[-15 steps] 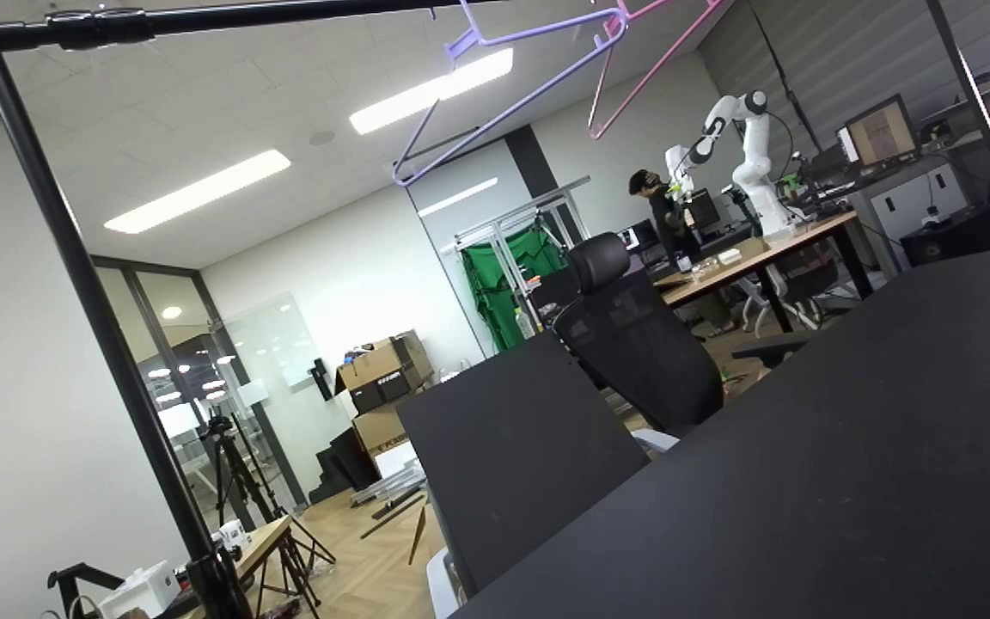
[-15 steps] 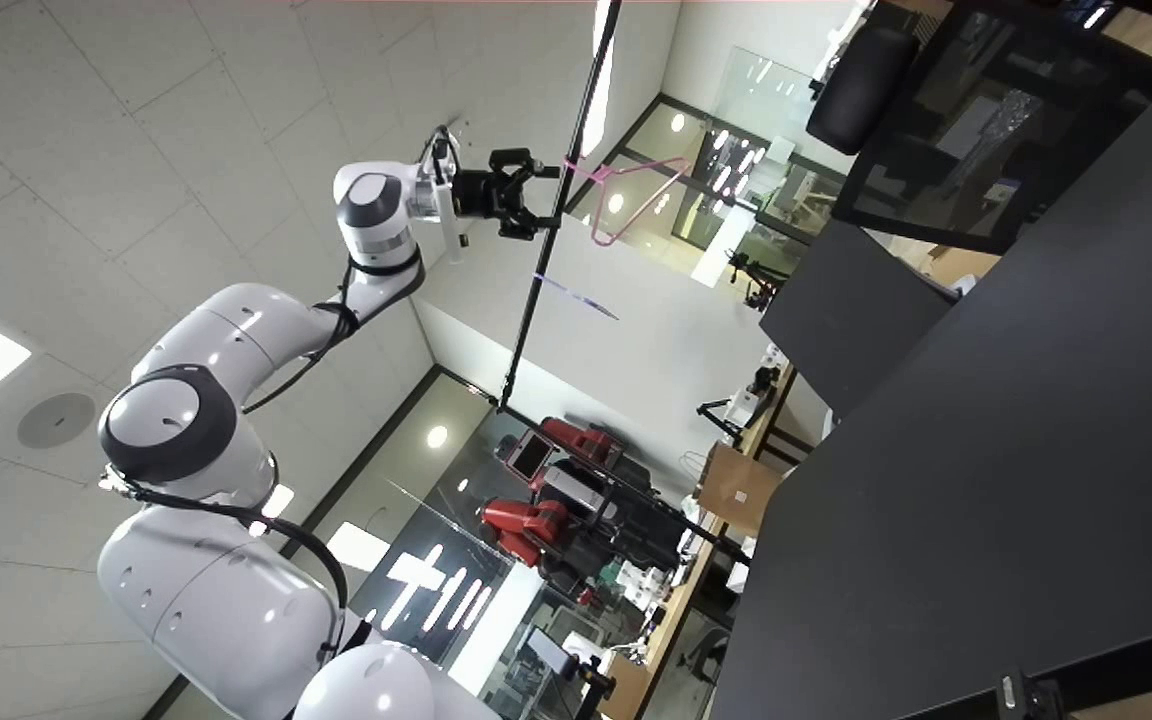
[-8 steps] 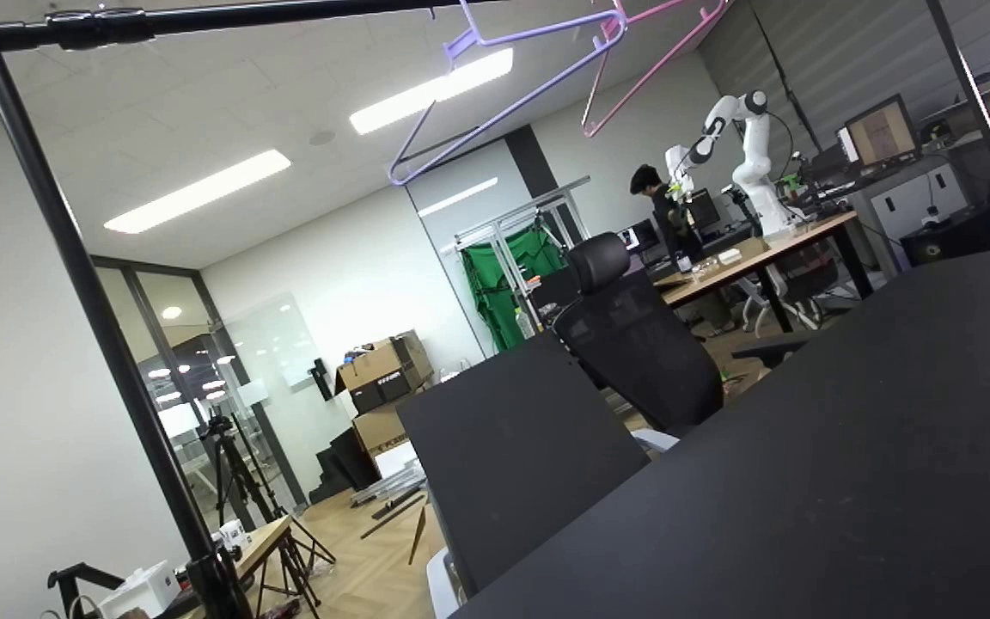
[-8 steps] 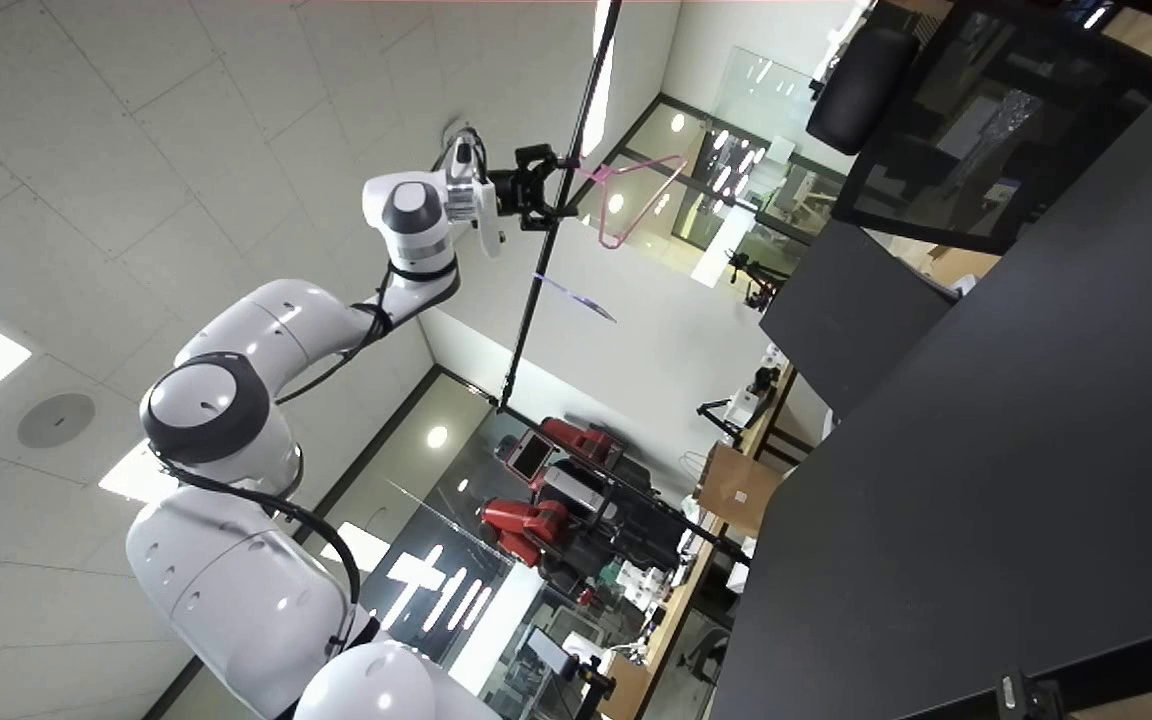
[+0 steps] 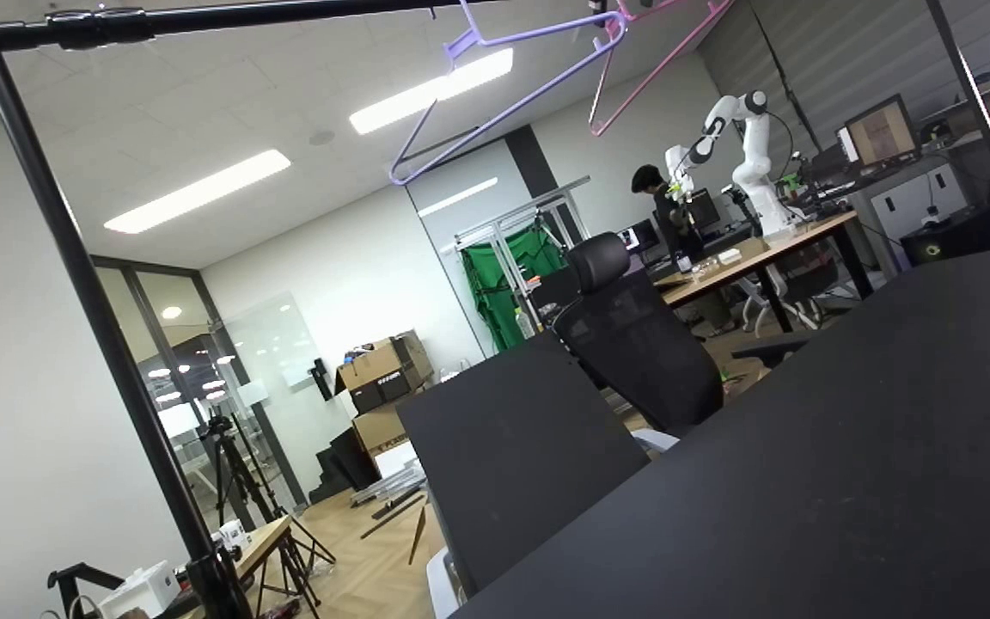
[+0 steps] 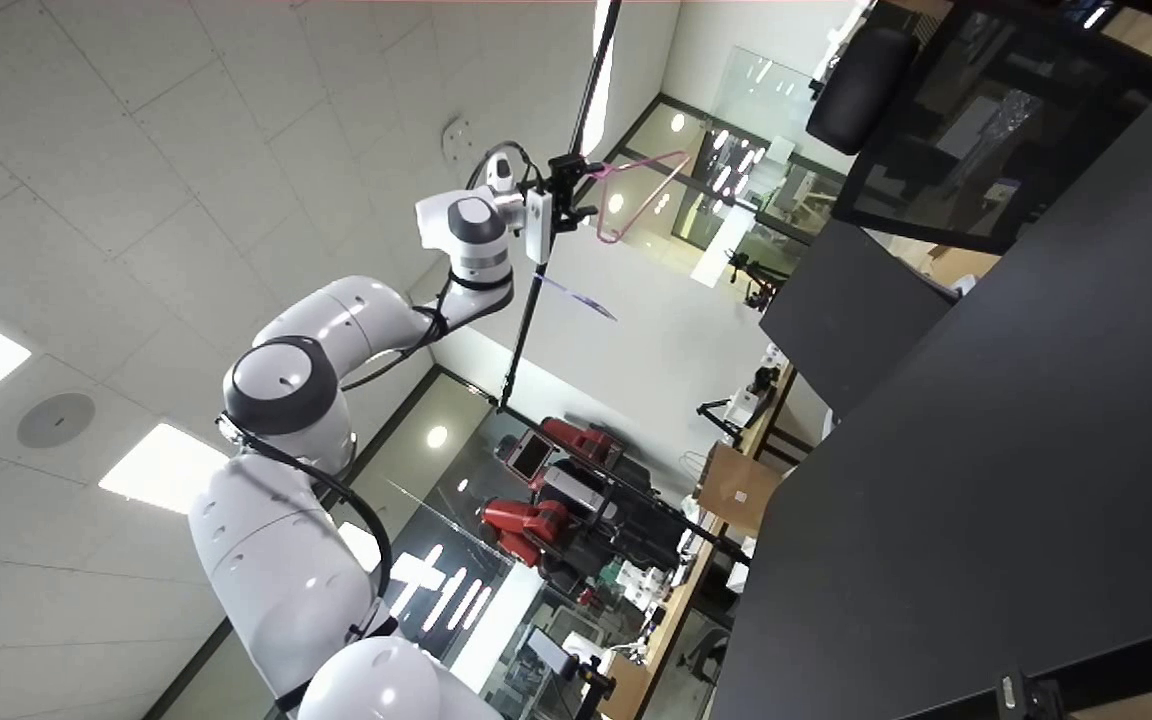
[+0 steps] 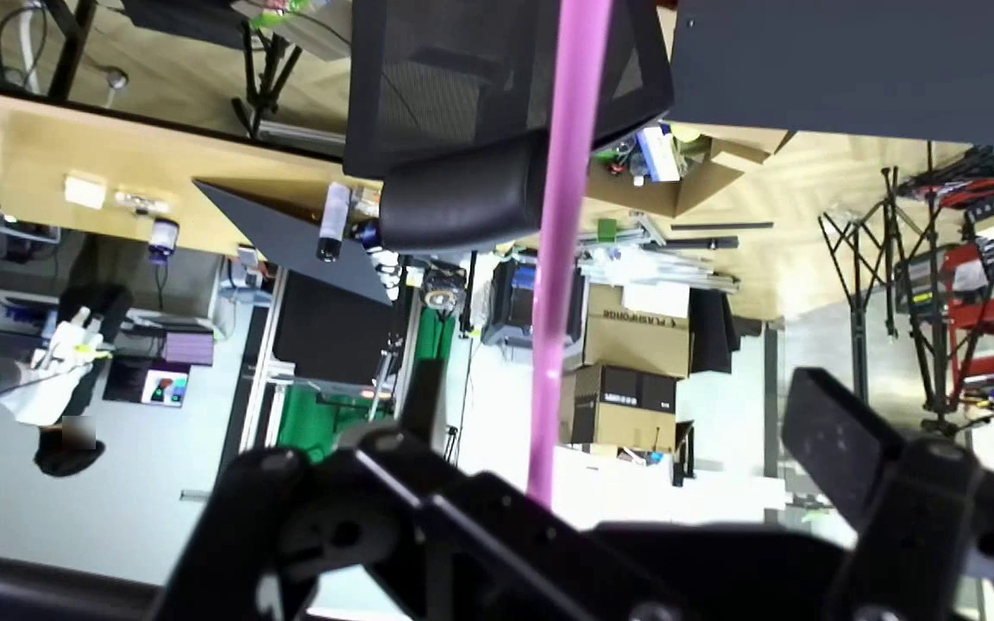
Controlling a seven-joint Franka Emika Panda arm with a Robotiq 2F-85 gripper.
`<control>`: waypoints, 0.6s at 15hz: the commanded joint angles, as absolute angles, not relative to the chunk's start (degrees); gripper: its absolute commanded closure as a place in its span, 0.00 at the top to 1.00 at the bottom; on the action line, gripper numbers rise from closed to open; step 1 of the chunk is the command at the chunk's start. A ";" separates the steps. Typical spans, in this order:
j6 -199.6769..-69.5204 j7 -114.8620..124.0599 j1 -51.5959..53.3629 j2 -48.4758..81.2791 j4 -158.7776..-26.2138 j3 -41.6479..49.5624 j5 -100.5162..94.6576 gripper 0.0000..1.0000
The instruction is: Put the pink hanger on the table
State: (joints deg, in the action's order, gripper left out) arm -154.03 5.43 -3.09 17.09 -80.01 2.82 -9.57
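Observation:
The pink hanger (image 5: 663, 66) hangs high from the black rail in both exterior views (image 6: 648, 203). In the wrist view a pink bar of it (image 7: 556, 250) runs from the top edge down between the open fingers, nearer the left one. My gripper (image 6: 594, 190) has reached across the rail to the hanger's upper part. In the wrist view it (image 7: 618, 392) is open, with a wide gap between its fingertips. Its base hides the bar's lower end. I cannot tell whether a finger touches the hanger. The black table (image 5: 804, 481) lies below, also in an exterior view (image 6: 936, 480).
The black rail (image 6: 592, 90) crosses above the table beside my gripper; it also shows in an exterior view (image 5: 289, 15). A lavender hanger (image 5: 512, 105) hangs on it close to the pink one. A black chair (image 5: 641, 352) stands behind the table edge.
My arm has moved right in an exterior view, taking the open gripper across the rail to the pink hanger. A dark gripper part now shows at the top of an exterior view. The hangers swayed slightly.

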 commanded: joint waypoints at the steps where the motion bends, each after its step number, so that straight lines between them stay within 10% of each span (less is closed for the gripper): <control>1: -159.22 10.84 -0.85 21.33 -74.57 5.01 -13.77 0.74; 9: -160.43 15.65 2.33 24.24 -70.46 10.12 -18.77 0.18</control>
